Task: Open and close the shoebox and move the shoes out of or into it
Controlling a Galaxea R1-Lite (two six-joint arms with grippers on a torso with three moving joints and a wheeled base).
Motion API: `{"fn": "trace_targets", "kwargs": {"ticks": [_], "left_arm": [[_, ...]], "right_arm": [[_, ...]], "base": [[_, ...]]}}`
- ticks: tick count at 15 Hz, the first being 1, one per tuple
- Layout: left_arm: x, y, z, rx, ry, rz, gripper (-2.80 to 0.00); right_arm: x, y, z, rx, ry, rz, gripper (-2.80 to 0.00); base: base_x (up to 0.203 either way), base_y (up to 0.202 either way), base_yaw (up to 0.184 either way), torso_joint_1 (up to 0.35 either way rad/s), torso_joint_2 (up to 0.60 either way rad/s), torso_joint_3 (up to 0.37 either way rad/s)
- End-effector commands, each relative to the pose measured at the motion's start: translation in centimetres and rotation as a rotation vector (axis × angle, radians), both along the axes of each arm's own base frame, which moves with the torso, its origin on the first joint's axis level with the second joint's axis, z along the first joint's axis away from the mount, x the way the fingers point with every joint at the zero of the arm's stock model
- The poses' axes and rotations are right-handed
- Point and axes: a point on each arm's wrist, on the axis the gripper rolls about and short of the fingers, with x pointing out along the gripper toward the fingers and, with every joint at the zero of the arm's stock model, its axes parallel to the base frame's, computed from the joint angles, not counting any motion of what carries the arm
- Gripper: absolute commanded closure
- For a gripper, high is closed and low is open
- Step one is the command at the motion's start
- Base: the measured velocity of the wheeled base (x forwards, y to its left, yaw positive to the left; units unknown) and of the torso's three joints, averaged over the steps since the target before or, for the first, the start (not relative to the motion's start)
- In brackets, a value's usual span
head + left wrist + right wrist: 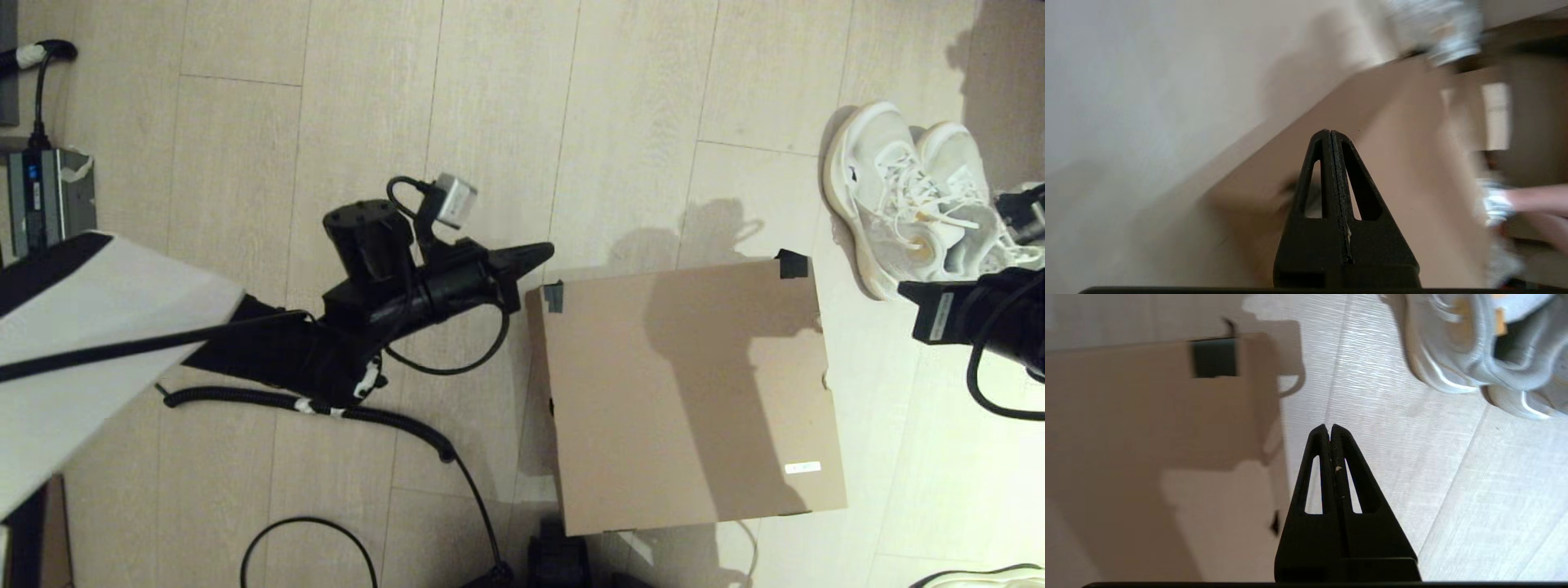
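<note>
The brown shoebox lies on the floor with its lid down, black tape on two far corners and a small white label near the front right. My left gripper is shut, its tip just off the box's far left taped corner; in the left wrist view the left gripper points over the box lid. The pair of white sneakers stands on the floor to the right of the box. My right gripper is shut with nothing in it, over the floor between the box and the sneakers.
Black cables curl on the wooden floor to the left of the box. A grey device sits at the far left edge. Another white shoe with a dark edge peeks in at the bottom right corner.
</note>
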Motion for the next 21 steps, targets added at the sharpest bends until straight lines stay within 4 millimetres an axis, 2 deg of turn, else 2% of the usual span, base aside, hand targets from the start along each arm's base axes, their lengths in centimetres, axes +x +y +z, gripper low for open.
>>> {"fn": "trace_targets", "kwargs": {"ticks": [1,5,7,10,14,18,21], "left_arm": [[1.4,0.4,-2.8,0.028,0.057,0.084,0.00],[3.2,3.6,-3.9,0.063,0.133,0.272,0.00],[2.9,3.1,-4.1,0.087,0.163,0.283,0.00],[1.5,0.4,-4.5,0.123,0.174,0.260,0.00],[0.9,-1.7,-5.5,0.150,0.203,0.216,0.00],[2.9,-3.7,-5.3,0.123,0.162,0.201,0.00],[4.5,-4.0,-4.8,0.099,0.131,0.224,0.00]], "right_arm": [[0.9,-0.8,-0.9,0.006,0.022,-0.026,0.00],[3.6,-1.0,-2.7,0.017,0.022,0.024,0.00],[5.6,-1.3,-4.1,0.015,0.010,0.032,0.00],[7.8,-1.9,-5.6,0.002,-0.046,0.026,0.00],[8.0,-1.9,-6.5,0.009,-0.022,0.041,0.00],[7.3,-2.4,-7.2,0.015,0.004,0.024,0.00],[6.0,-2.5,-7.4,0.018,0.014,0.027,0.00]], "base": [[0.000,0.000,0.000,0.000,0.00,0.000],[0.000,0.000,0.000,0.000,0.00,0.000],[0.000,0.000,0.000,0.000,0.00,0.000],[0.000,0.000,0.000,0.000,0.00,0.000],[0.000,0.000,0.000,0.000,0.00,0.000],[0.000,0.000,0.000,0.000,0.00,0.000],[0.000,0.000,0.000,0.000,0.00,0.000]]}}
